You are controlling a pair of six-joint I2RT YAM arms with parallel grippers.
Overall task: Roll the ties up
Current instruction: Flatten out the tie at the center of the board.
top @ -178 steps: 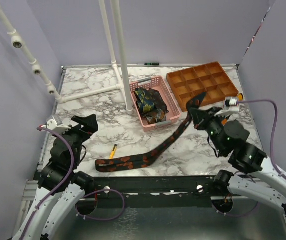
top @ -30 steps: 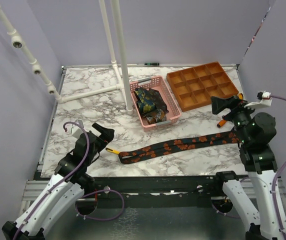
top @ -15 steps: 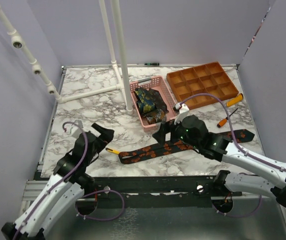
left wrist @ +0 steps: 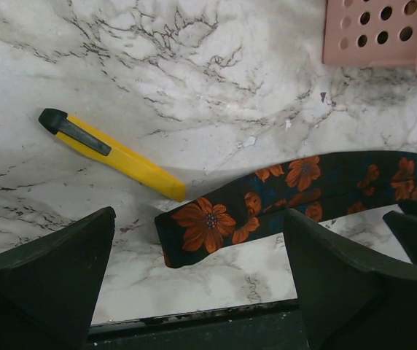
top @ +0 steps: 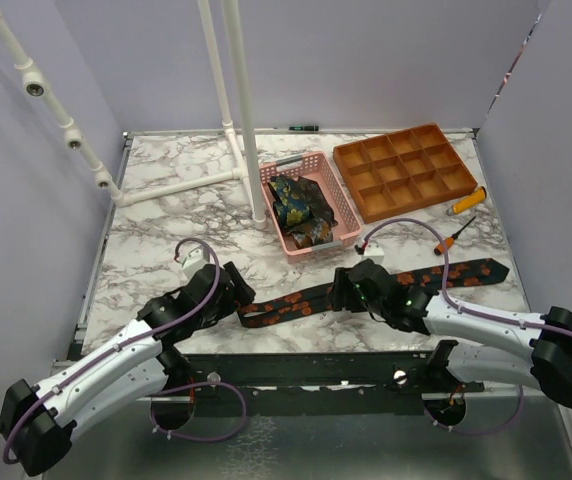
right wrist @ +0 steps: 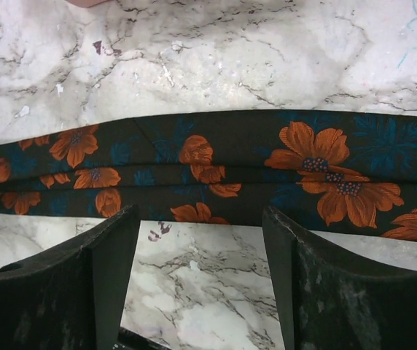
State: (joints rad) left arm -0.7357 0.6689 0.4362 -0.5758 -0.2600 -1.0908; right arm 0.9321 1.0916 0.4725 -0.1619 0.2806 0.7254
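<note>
I find the orange-flowered tie lying flat and unrolled across the lower middle of the overhead frame. The left gripper has its jaws released, straddling the tie's end toward frame left. The right gripper has its jaws apart over the tie's mid-length, grasping nothing.

On table — tie is lying along near edge; basket, holding further ties, is sitting behind it, tray to basket's right; cutter is lying just beside tie's left end.
</note>
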